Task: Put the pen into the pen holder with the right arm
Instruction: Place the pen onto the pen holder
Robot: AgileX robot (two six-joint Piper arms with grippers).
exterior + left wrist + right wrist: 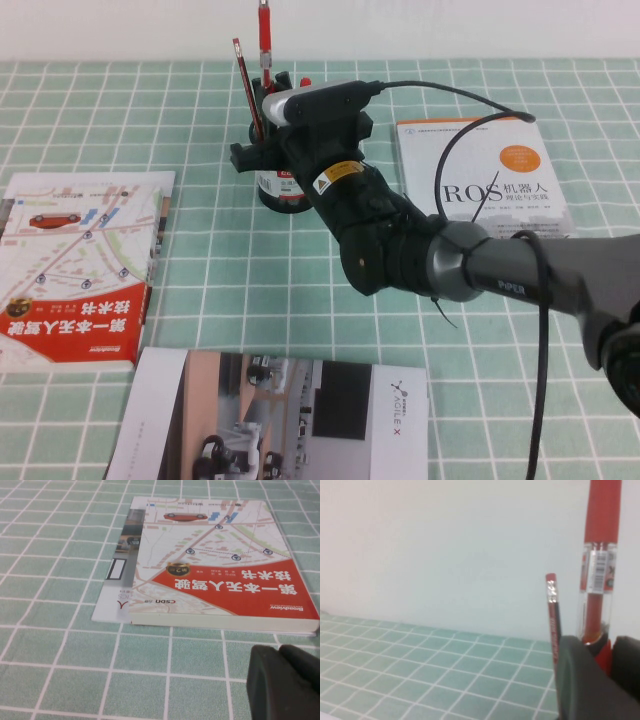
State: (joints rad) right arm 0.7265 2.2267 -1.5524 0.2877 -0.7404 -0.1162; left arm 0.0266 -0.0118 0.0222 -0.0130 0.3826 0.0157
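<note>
The black mesh pen holder with its red-and-white label stands at the back middle of the table, mostly hidden by my right wrist. My right gripper hovers right over it, shut on the red pen, which stands upright above the fingers. From the right wrist camera, the pen rises from between the black fingers of the right gripper. The pen's lower end is hidden. My left gripper sits low over the cloth near a book, its fingers together and holding nothing.
A thin red pencil leans in the holder, close beside the pen. A red-and-white map book lies at the left, a ROS book at the right, and a brochure at the front.
</note>
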